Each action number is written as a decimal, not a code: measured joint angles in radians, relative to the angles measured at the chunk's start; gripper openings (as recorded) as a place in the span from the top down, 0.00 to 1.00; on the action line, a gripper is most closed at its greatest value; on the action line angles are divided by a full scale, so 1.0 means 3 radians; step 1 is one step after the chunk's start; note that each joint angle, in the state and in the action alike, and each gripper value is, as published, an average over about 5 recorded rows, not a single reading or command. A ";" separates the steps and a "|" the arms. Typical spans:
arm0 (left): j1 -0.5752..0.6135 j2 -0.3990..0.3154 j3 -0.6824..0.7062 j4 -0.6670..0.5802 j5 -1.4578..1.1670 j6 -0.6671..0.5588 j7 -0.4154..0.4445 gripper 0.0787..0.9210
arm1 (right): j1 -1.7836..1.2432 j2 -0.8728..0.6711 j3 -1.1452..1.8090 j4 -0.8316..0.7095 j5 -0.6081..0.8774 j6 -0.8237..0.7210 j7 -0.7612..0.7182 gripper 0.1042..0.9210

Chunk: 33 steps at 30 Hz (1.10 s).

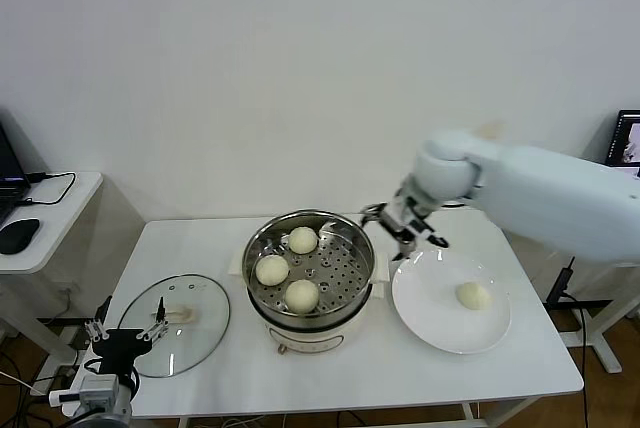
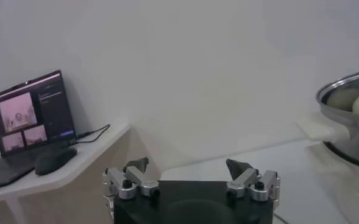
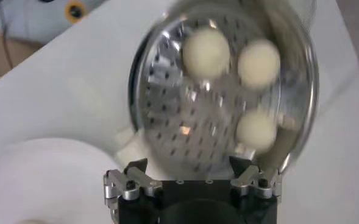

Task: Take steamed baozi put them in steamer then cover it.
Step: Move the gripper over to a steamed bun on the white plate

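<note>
Three steamed baozi (image 1: 302,240) sit on the perforated tray inside the steamer (image 1: 352,293), spaced in a loose triangle and not touching one another; round as they are, they have no long axis to speak of, each resting dome up; a fourth bun (image 1: 473,295) lies alone on the white plate (image 1: 425,313) just to the right of the steamer. My right gripper (image 1: 409,232) hangs above the gap between the steamer's right rim and the plate's far edge, its fingers spread wide and holding nothing; in my right wrist view the pot and its three buns show beyond the parted tips, the plate's rim off to one side. The steamer stands upright on the table (image 1: 520,368) with its mouth uncovered, its cream side handles pointing left and right. The cover (image 1: 200,333) lies flat on the table to the left of the steamer, close to it but apart, handle (image 1: 178,315) up, with the handle's long axis running roughly left to right. My left gripper (image 1: 127,329) waits well above the table at the cover's near-left edge, its fingers released and empty.
</note>
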 measured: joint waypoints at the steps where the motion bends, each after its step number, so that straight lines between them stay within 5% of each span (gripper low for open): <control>1: -0.0006 0.0006 0.0002 0.0004 -0.0001 0.0000 0.0000 0.12 | -0.0051 -0.0075 0.0041 -0.0005 -0.0024 -0.0029 -0.0005 0.12; 14: 0.0001 0.0041 0.0006 0.0039 -0.0008 0.0003 0.0003 0.12 | -0.1111 -0.0584 0.0831 -0.0321 -0.0472 -0.0138 -0.0009 0.12; 33: 0.0016 0.0038 -0.0016 0.0055 -0.0008 0.0010 0.0010 0.12 | -0.2150 -0.0348 0.1681 -0.1034 -0.0867 -0.0173 0.0093 0.12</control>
